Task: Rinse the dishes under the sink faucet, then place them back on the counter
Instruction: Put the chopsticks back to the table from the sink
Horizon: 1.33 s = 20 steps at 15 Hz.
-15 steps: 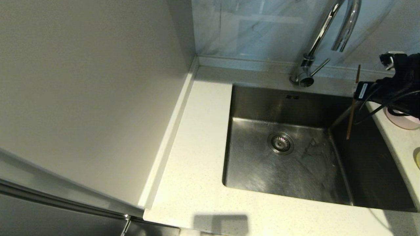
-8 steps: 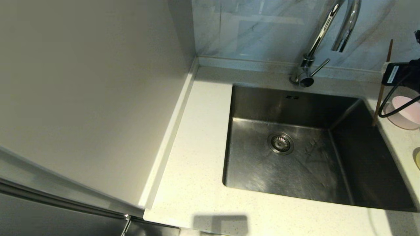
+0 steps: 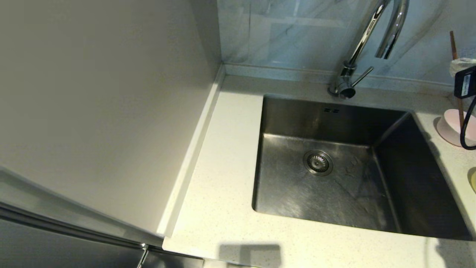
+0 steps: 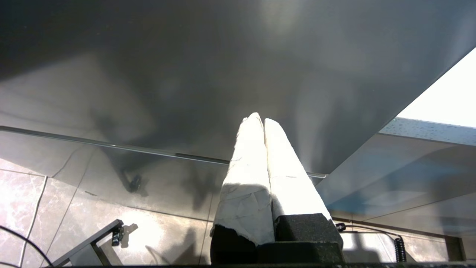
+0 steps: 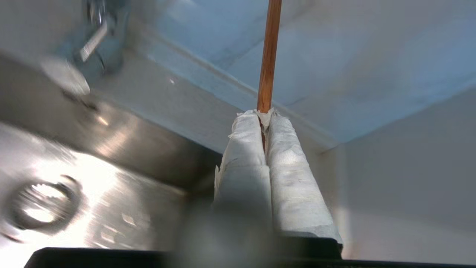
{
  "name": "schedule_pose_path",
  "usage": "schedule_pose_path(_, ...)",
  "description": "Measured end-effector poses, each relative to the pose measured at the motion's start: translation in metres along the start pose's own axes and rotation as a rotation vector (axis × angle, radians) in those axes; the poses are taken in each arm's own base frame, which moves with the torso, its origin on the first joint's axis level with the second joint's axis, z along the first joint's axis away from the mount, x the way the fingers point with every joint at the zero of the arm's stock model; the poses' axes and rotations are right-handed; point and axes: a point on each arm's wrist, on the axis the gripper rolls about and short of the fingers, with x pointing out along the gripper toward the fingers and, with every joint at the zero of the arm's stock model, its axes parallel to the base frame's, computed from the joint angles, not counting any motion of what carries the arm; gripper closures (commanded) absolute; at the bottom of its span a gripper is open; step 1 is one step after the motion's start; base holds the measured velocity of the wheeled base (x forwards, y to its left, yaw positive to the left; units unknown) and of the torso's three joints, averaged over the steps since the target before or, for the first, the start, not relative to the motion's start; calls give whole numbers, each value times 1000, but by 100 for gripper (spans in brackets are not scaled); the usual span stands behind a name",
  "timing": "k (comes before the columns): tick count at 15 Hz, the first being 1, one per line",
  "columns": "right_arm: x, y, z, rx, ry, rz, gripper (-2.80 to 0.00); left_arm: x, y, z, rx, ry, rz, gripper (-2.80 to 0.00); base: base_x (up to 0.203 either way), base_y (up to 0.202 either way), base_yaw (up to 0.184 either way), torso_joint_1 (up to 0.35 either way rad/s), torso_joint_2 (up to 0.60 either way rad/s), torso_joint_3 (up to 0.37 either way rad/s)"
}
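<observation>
Chopstick [image 5: 268, 59], pinched in the closed right gripper [image 5: 264, 115], has swung from the sink [image 3: 327, 182] toward the worktop [image 3: 452, 160]; rinsing seems done.

Head camera: high, angled forward and down over the sink [image 3: 334, 175], at a middling range, faucet [image 3: 366, 48] at back. Right wrist camera: close behind its own taped fingers [image 5: 293, 178], facing past their tips toward the same sink [image 5: 74, 178] and, seemingly, the faucet's base [image 5: 96, 41]. Left wrist camera: behind the left gripper [image 4: 262, 121], facing a dark panel low over floor tiles; shares nothing.
</observation>
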Motion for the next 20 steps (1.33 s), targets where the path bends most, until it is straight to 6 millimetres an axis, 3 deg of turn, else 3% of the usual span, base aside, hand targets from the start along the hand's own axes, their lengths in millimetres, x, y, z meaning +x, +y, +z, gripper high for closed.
schedule_pose_path(6, -5, -6, -23, -240, 158, 28, 0, 0, 0, 0, -1, 0, 0, 0, 0, 0, 0, 0, 0, 0)
schedule_pose_path(11, -16, -10, -15, -230, 250, 75, 0, 0, 0, 0, 0, 0, 0, 0, 0, 0, 0, 0, 0, 0)
schedule_pose_path(15, -34, -25, 18, -231, 437, 102, 0, 0, 0, 0, 0, 0, 0, 0, 0, 0, 0, 0, 0, 0)
schedule_pose_path(18, -33, -23, 10, -199, 674, 64, 0, 0, 0, 0, 0, 0, 0, 0, 0, 0, 0, 0, 0, 0)
schedule_pose_path(20, -24, -23, 1, -163, 722, 27, 0, 0, 0, 0, 0, 0, 0, 0, 0, 0, 0, 0, 0, 0)
